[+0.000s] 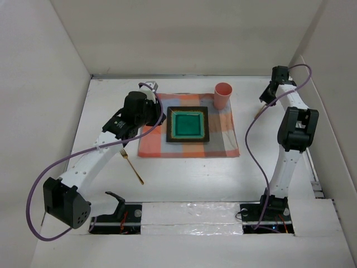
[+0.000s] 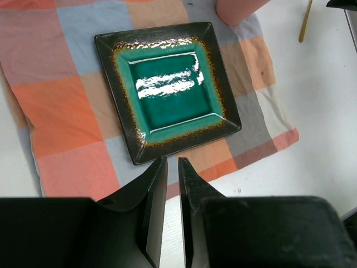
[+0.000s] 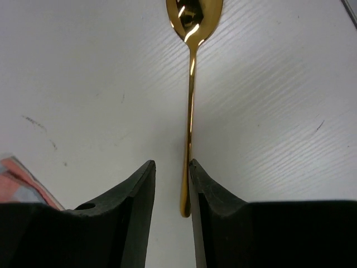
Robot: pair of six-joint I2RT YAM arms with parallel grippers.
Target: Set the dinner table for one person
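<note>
The white dinner table (image 1: pixel 189 178) carries an orange-and-grey checked cloth (image 1: pixel 223 139) with a square black plate with a teal centre (image 1: pixel 188 124) on it. A pink cup (image 1: pixel 222 95) stands at the cloth's back right corner. A gold fork (image 1: pixel 131 166) lies on the table left of the cloth. My left gripper (image 2: pixel 172 161) is slightly open and empty, hovering over the cloth's edge (image 2: pixel 61 106) just short of the plate (image 2: pixel 170 89). My right gripper (image 3: pixel 171 163) is open low over the table, its jaws either side of the handle end of a gold spoon (image 3: pixel 191 111), which touches the right finger.
White walls enclose the table at the back and both sides. The spoon (image 1: pixel 260 113) lies right of the cloth, near the right wall. The cup (image 2: pixel 237 10) and spoon handle (image 2: pixel 304 22) show at the top of the left wrist view. Arm bases and cables sit at the near edge.
</note>
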